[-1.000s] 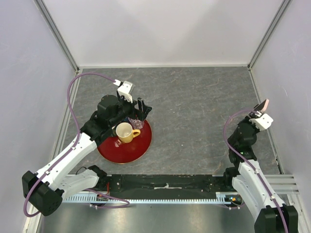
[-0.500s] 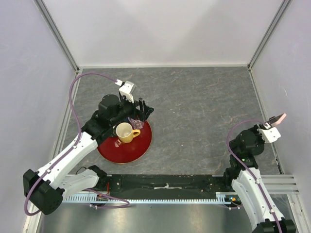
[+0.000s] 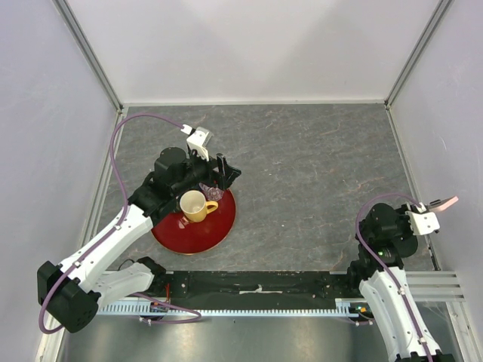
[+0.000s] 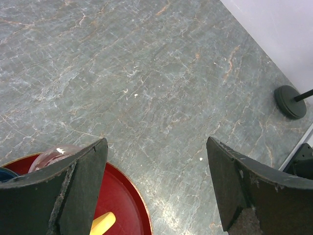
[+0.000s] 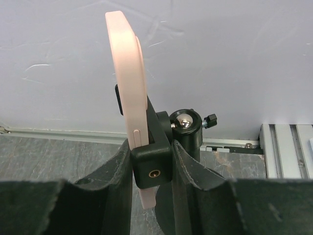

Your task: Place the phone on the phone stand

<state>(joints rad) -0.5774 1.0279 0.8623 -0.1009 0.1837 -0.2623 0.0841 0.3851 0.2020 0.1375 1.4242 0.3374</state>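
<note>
The phone (image 5: pixel 126 73), pink-rimmed, stands on edge in the right wrist view, seated in the black clamp head (image 5: pixel 152 166) of the phone stand, with the stand's ball joint (image 5: pixel 185 122) just behind. My right gripper (image 5: pixel 151 171) is shut around the phone and clamp head, one finger on each side. From above, the phone (image 3: pixel 445 202) shows as a pink sliver at the right wall, beyond my right gripper (image 3: pixel 436 210). The stand's disc base (image 4: pixel 289 101) shows in the left wrist view. My left gripper (image 4: pixel 156 186) is open and empty over the red tray's rim (image 4: pixel 132 196).
A yellow mug (image 3: pixel 195 205) and a small clear glass (image 3: pixel 211 191) sit on the red round tray (image 3: pixel 204 234) at the left, under my left gripper (image 3: pixel 223 170). The right wall and a metal rail (image 5: pixel 288 147) are close behind the stand.
My right arm has carried the phone rightward and nearer, from mid right to the right wall. My left arm has barely shifted.
</note>
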